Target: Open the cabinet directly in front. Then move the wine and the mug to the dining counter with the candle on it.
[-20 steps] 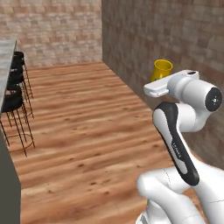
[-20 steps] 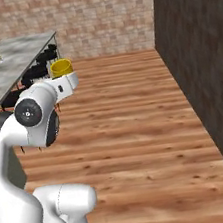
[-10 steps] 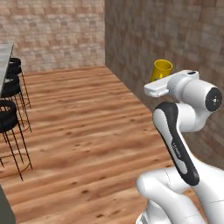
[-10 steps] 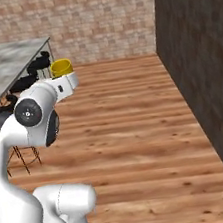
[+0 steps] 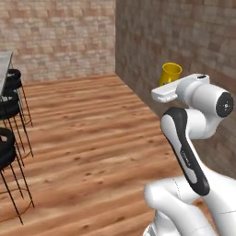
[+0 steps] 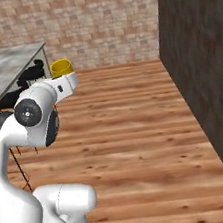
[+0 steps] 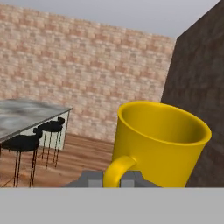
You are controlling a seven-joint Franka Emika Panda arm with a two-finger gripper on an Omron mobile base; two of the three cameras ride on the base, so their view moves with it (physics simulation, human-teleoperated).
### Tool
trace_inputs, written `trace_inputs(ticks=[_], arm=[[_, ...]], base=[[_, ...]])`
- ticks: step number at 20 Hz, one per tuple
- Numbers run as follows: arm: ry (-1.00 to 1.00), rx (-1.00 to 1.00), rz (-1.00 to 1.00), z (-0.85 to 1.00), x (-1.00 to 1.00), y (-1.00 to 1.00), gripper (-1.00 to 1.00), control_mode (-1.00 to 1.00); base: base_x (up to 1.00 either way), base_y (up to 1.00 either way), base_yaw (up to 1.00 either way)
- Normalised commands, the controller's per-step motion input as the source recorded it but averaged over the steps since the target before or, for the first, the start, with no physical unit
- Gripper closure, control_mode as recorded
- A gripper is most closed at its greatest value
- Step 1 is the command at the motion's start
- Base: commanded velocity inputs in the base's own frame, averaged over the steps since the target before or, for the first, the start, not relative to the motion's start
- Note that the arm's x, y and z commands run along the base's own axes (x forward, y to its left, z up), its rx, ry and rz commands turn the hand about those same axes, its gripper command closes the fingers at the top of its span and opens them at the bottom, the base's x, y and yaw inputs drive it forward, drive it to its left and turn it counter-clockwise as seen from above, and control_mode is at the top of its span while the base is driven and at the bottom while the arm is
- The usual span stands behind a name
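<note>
The mug (image 7: 159, 142) rides upright and high in front of the hand, and the job right now looks like carrying it across the wood floor (image 6: 136, 130) to the dining counter (image 6: 6, 71), whose marble top sits off at about ten o'clock in the right base view with the black stools (image 5: 8, 138) lined up beneath it. Doing this well means keeping the hand level so the mug stays rim-up, approaching the slab's long edge squarely, and clearing the stools before lowering. The gripper (image 7: 114, 180) is pressed together on the mug, pinching it down by the handle at six o'clock in the hand view; the fingertips themselves show on either side of the handle, in front of the yellow wall.
</note>
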Motion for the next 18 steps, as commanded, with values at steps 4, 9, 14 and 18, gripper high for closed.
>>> trace_inputs(ticks=[4, 9, 14, 18], arm=[[0.0, 0.0, 0.0, 0.0, 0.0, 0.0, 1.0, 1.0], [0.0, 0.0, 0.0, 0.0, 0.0, 0.0, 1.0, 1.0], [0.0, 0.0, 0.0, 0.0, 0.0, 0.0, 1.0, 1.0], [0.0, 0.0, 0.0, 0.0, 0.0, 0.0, 1.0, 1.0]], base=[[1.0, 0.0, 0.0], [1.0, 0.0, 0.0], [1.0, -0.05, 0.02], [1.0, -0.26, 0.09]])
